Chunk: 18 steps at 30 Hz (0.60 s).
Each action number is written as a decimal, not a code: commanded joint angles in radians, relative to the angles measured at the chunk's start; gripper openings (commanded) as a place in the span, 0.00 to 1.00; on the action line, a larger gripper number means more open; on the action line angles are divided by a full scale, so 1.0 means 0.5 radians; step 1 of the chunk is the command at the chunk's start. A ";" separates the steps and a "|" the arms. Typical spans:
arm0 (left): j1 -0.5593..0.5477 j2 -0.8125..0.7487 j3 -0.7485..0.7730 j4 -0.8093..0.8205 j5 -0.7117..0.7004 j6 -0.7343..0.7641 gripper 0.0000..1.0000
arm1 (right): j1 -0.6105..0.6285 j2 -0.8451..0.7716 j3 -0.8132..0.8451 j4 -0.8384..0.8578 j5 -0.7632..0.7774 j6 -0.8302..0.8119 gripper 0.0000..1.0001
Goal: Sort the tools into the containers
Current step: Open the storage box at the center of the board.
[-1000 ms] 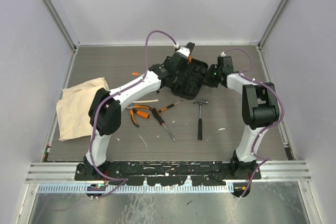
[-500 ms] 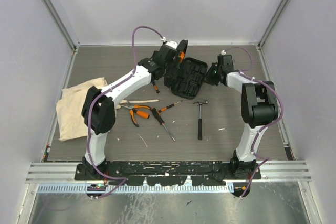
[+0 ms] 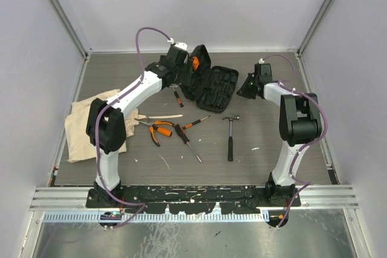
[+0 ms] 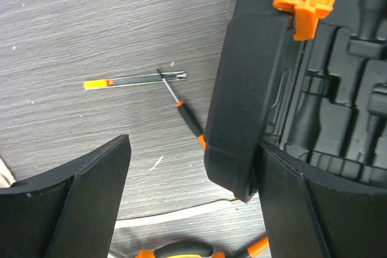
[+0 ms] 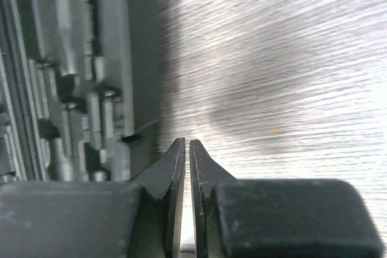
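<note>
Left gripper, arm stretched to upper centre, is released around the case lid; right gripper clenched, empty.

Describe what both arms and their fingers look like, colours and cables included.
Both the left arm and right arm have white links joined by bulky black housings, with a purple cable looping along each. A green light glows near the right wrist. The left fingers are broad matte black slabs; the right fingers are black, tapering to thin tips.
</note>
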 commanded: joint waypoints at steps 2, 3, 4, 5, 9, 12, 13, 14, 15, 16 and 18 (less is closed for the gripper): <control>0.072 -0.191 -0.044 0.034 0.014 -0.002 0.82 | -0.056 0.006 0.025 -0.046 0.082 -0.069 0.14; 0.080 -0.207 -0.064 0.041 0.017 -0.002 0.82 | -0.071 0.000 0.020 -0.044 0.083 -0.067 0.14; 0.092 -0.224 -0.083 0.053 0.018 0.001 0.83 | -0.085 -0.005 0.012 -0.045 0.083 -0.069 0.14; 0.096 -0.236 -0.100 0.062 0.017 0.002 0.85 | -0.097 -0.013 0.005 -0.044 0.087 -0.069 0.14; 0.118 -0.251 -0.128 0.066 0.084 0.014 0.87 | -0.138 -0.056 -0.017 -0.044 0.080 -0.069 0.14; 0.117 -0.260 -0.145 0.075 0.126 0.011 0.87 | -0.147 -0.113 -0.010 -0.054 0.077 -0.073 0.15; 0.118 -0.265 -0.142 0.068 0.126 0.010 0.87 | -0.147 -0.138 -0.007 -0.060 0.075 -0.069 0.17; 0.116 -0.269 -0.140 0.059 0.123 0.008 0.87 | -0.147 -0.170 -0.007 -0.058 0.070 -0.065 0.20; 0.118 -0.278 -0.141 0.054 0.115 0.012 0.87 | -0.148 -0.205 -0.011 -0.048 0.057 -0.052 0.24; 0.118 -0.291 -0.144 0.053 0.104 0.018 0.87 | -0.147 -0.239 -0.019 -0.029 0.035 -0.041 0.30; 0.118 -0.312 -0.150 0.049 0.098 0.028 0.87 | -0.140 -0.299 -0.027 0.011 -0.039 -0.001 0.46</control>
